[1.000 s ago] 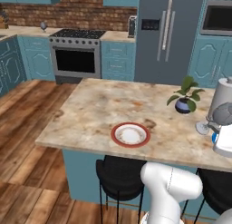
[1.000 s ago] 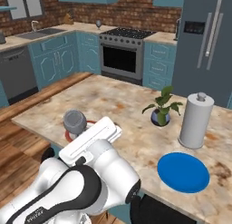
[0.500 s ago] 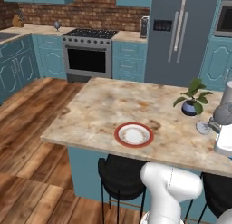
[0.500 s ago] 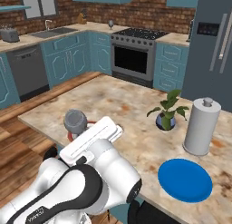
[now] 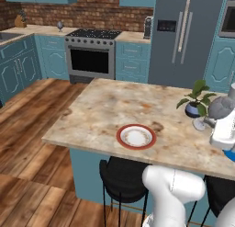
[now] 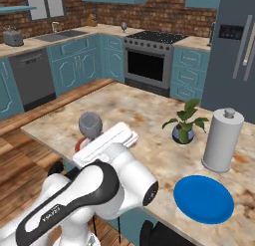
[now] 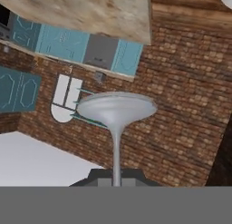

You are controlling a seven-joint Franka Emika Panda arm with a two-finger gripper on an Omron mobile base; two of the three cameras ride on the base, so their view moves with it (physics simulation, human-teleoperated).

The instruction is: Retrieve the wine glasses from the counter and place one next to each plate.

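Gripping wine glass point(image 7: 116, 110) stem; fingers point(image 7: 99, 178) closed

Mottled beige-brown stone surface point(image 5: 101, 116); round white plate with red-brown rim point(image 5: 136, 136); solid bright blue round plate point(image 6: 203, 198); grey translucent stemmed glass point(image 6: 90, 124); teal panelled cabinets point(image 5: 133, 58).

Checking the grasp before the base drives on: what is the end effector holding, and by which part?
A wine glass, gripped by its thin stem near the bowl, with the foot pointing away from the end effector; the grey bowl shows in the base views.
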